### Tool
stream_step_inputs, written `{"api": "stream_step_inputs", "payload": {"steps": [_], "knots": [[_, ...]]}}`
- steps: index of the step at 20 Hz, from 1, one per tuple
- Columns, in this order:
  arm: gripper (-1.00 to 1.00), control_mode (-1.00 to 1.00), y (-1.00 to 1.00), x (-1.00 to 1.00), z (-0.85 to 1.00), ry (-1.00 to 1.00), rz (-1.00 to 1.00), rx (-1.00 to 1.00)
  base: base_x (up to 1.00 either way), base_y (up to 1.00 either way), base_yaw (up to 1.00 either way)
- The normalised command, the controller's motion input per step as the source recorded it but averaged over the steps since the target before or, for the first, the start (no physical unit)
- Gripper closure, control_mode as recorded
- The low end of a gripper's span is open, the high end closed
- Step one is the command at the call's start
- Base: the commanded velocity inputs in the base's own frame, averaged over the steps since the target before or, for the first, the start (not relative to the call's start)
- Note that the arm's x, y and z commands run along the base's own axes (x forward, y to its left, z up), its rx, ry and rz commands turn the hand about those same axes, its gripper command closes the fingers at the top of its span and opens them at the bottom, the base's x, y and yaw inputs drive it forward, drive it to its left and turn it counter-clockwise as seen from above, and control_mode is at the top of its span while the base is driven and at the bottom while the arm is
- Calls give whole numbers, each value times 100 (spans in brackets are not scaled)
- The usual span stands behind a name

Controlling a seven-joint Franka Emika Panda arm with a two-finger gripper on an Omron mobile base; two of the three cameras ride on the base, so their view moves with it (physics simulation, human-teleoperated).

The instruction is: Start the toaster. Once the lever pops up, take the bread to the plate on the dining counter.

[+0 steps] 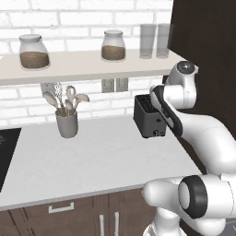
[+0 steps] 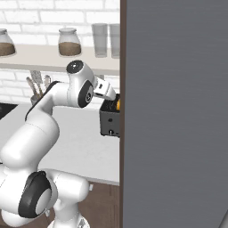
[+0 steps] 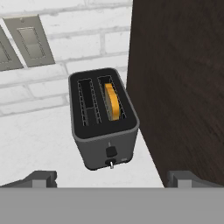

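The black two-slot toaster [image 3: 103, 127] stands on the pale worktop against a dark cabinet side, and it also shows as the toaster [image 1: 148, 117] [image 2: 109, 121]. A slice of bread [image 3: 113, 101], orange-tan, stands on edge in its right-hand slot; the left slot is empty. A small lever [image 3: 111, 152] and a tiny knob sit on the narrow end face that points at me. My gripper [image 3: 111, 179] hovers above and just in front of the toaster, open, its fingertips [image 3: 40, 178] wide apart with nothing between them. The plate and the dining counter are out of view.
A tall dark cabinet panel [image 3: 183, 87] rises right beside the toaster. A grey utensil cup [image 1: 67, 123] stands further left on the worktop [image 1: 92, 161], and a black hob [image 1: 7, 152] is at the far left. A shelf [image 1: 83, 64] above carries jars and glasses. Wall outlets [image 3: 28, 41] are behind.
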Motion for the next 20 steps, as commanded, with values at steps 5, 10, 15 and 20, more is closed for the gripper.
{"api": "stream_step_inputs", "payload": {"steps": [5, 10, 15, 20], "knots": [[-100, -100, 0, 0, 0, 0, 0, 0, 0, 0, 0], [-100, -100, 0, 0, 0, 0, 0, 0, 0, 0, 0], [-100, -100, 0, 0, 0, 0, 0, 0, 0, 0, 0], [-100, -100, 0, 0, 0, 0, 0, 0, 0, 0, 0]]}}
